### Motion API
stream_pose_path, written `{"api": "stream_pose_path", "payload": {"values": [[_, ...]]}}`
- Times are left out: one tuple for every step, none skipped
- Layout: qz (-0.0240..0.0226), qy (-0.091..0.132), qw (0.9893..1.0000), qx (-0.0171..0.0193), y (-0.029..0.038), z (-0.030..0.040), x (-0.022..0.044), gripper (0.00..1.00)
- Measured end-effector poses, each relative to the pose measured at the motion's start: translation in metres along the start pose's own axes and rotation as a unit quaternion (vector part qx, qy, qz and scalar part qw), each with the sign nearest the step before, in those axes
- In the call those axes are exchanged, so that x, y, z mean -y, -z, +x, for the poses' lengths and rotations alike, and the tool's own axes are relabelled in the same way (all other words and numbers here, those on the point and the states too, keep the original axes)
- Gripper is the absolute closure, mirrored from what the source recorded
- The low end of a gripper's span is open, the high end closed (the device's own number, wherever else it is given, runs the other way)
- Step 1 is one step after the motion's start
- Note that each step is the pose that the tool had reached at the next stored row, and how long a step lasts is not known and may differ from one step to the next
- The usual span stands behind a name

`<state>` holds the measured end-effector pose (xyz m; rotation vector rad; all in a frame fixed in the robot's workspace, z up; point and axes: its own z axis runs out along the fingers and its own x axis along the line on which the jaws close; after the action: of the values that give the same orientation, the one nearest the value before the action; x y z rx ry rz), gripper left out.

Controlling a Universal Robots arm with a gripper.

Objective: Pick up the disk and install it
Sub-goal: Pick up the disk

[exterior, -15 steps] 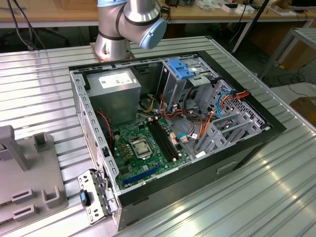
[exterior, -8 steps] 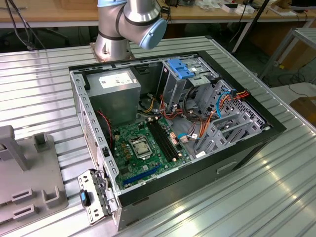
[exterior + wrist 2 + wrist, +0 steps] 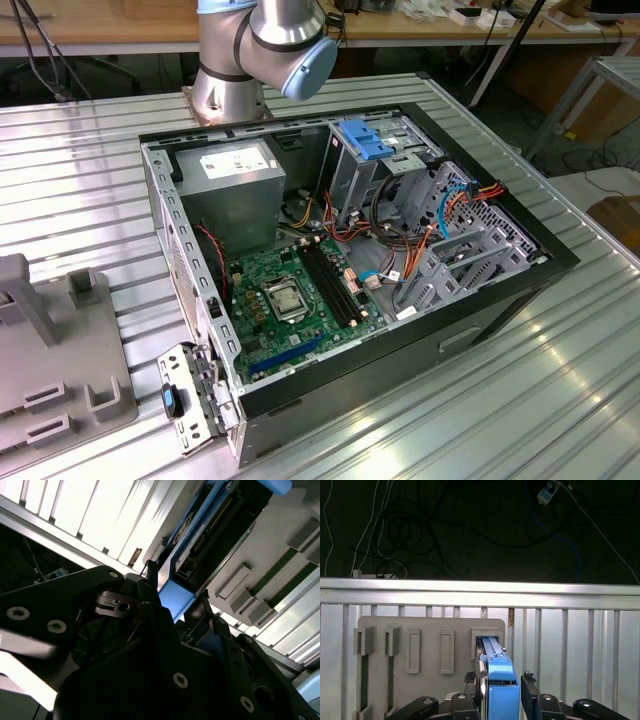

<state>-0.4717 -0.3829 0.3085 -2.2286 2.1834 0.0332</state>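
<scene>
Claw straddles flat grey disk in bright blue plastic carrier, upright in grey slotted plastic rack; clamping: cannot tell. Exterior view: rack at 8 o'clock of open black computer case.

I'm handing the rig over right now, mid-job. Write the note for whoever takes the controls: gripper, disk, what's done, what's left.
Arm: in the first wrist view the gripper sits around the disk's blue carrier; a firm grip cannot be confirmed.
Parts: the disk stands on edge at the end slot of the grey holder plate on the ribbed metal table. The open computer case sits on the same table in the exterior view.
Done: the approach to the disk.
Left: the disk is not yet lifted clear of the plate and not yet in the case.
</scene>
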Motion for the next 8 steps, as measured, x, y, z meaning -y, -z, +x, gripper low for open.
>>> {"api": "stream_pose_path", "payload": {"values": [[-0.0001, 0.000, 1.0000, 0.0000, 0.0000, 0.0028, -0.0001, 0.53], [-0.0001, 0.000, 1.0000, 0.0000, -0.0001, 0.0030, -0.0001, 0.53], [-0.0001, 0.000, 1.0000, 0.0000, -0.0002, 0.0029, -0.0001, 0.61], [0.0000, 0.000, 1.0000, 0.0000, -0.0003, 0.0030, -0.0001, 0.63], [0.0000, 0.000, 1.0000, 0.0000, -0.0003, 0.0029, -0.0001, 0.63], [0.0000, 0.000, 1.0000, 0.0000, -0.0003, 0.0030, -0.0001, 0.63], [0.0000, 0.000, 1.0000, 0.0000, -0.0003, 0.0030, -0.0001, 0.63], [0.0000, 0.000, 1.0000, 0.0000, -0.0003, 0.0030, -0.0001, 0.63]]}}
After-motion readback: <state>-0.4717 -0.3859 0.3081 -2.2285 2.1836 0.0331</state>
